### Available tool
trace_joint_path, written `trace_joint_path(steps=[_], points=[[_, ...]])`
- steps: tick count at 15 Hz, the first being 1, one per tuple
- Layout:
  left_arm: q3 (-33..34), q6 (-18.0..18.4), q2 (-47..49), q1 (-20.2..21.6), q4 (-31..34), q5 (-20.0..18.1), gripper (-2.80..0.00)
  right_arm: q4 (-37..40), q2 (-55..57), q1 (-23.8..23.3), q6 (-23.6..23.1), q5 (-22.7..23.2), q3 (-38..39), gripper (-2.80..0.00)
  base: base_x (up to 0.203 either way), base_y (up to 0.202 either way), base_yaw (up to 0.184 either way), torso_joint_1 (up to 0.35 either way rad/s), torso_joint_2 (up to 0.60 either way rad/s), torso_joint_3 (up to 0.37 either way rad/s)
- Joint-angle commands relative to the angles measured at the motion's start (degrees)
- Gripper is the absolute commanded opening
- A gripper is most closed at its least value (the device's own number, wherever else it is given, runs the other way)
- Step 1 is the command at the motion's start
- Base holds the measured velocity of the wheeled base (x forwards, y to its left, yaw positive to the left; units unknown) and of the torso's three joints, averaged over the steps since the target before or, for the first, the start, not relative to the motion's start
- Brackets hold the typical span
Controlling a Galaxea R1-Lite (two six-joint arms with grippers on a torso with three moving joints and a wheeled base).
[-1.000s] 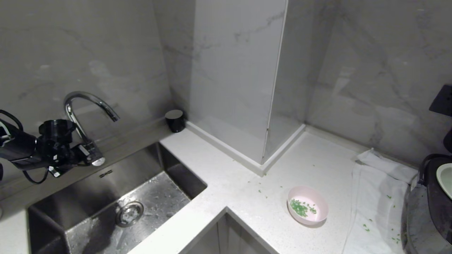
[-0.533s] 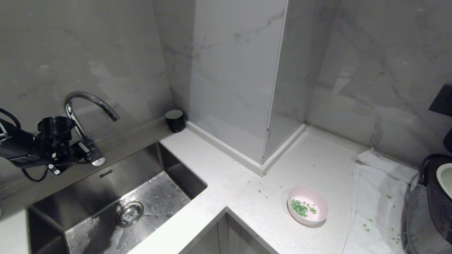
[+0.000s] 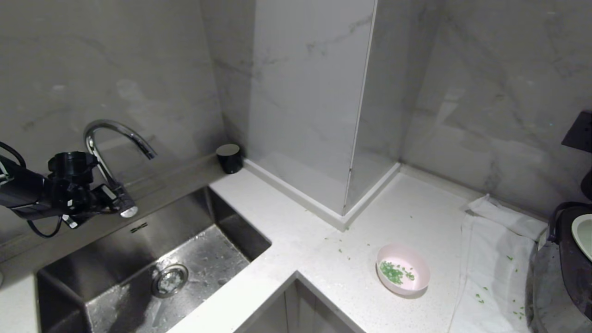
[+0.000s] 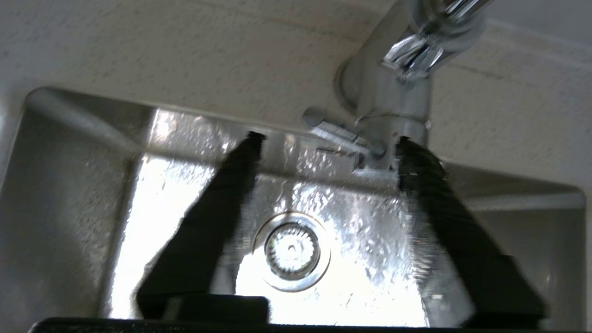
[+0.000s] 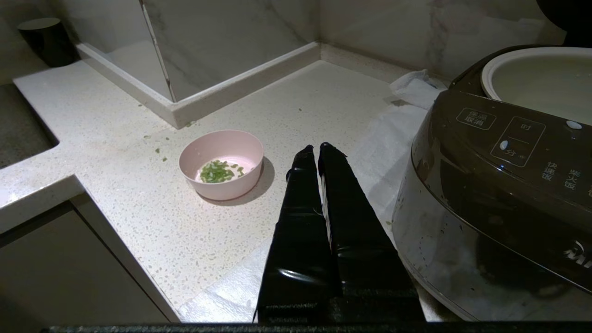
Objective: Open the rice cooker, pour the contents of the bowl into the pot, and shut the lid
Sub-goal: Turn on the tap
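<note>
The pale pink bowl (image 3: 403, 275) (image 5: 222, 164) stands on the white counter with green bits (image 3: 393, 273) (image 5: 216, 171) inside. At the far right is the dark rice cooker (image 3: 555, 286) (image 5: 499, 199). Its white pot (image 3: 583, 236) (image 5: 541, 78) is uncovered. A dark shape behind the pot may be the raised lid (image 5: 566, 14). My right gripper (image 5: 317, 147) hangs shut and empty between bowl and cooker, outside the head view. My left gripper (image 3: 104, 202) (image 4: 330, 141) is open and empty over the sink, by the faucet base.
A steel sink (image 3: 259, 240) with a curved faucet (image 3: 115, 134) fills the left. A black cup (image 3: 229, 157) stands at the wall corner. A white cloth (image 3: 490, 259) lies under the cooker. Stray green bits dot the counter and cloth. A marble pillar (image 3: 310, 101) juts out behind.
My left arm has stayed in nearly the same place by the faucet in the head view. The bowl and cooker have not moved.
</note>
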Motion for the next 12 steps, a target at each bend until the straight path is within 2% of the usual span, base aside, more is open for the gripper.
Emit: trace_joint_path(steps=[1, 9, 10, 12], points=[[-1.9, -0.2, 1.7, 0.2, -0.2, 0.5, 0.00, 0.0, 0.0, 0.0, 0.0, 0.0, 0.1, -2.80, 0.000, 0.000, 0.000, 0.000, 0.00, 0.000], [-4.3, -0.3, 4.7, 0.7, -0.3, 1.3, 0.00, 0.0, 0.0, 0.0, 0.0, 0.0, 0.1, -2.80, 0.000, 0.000, 0.000, 0.000, 0.00, 0.000], [-4.4, -0.3, 4.7, 0.7, -0.3, 1.3, -2.80, 0.0, 0.0, 0.0, 0.0, 0.0, 0.1, -2.80, 0.000, 0.000, 0.000, 0.000, 0.00, 0.000], [-4.7, -0.3, 5.2, 0.7, -0.3, 1.4, -2.80, 0.0, 0.0, 0.0, 0.0, 0.0, 0.1, -2.80, 0.000, 0.000, 0.000, 0.000, 0.00, 0.000]])
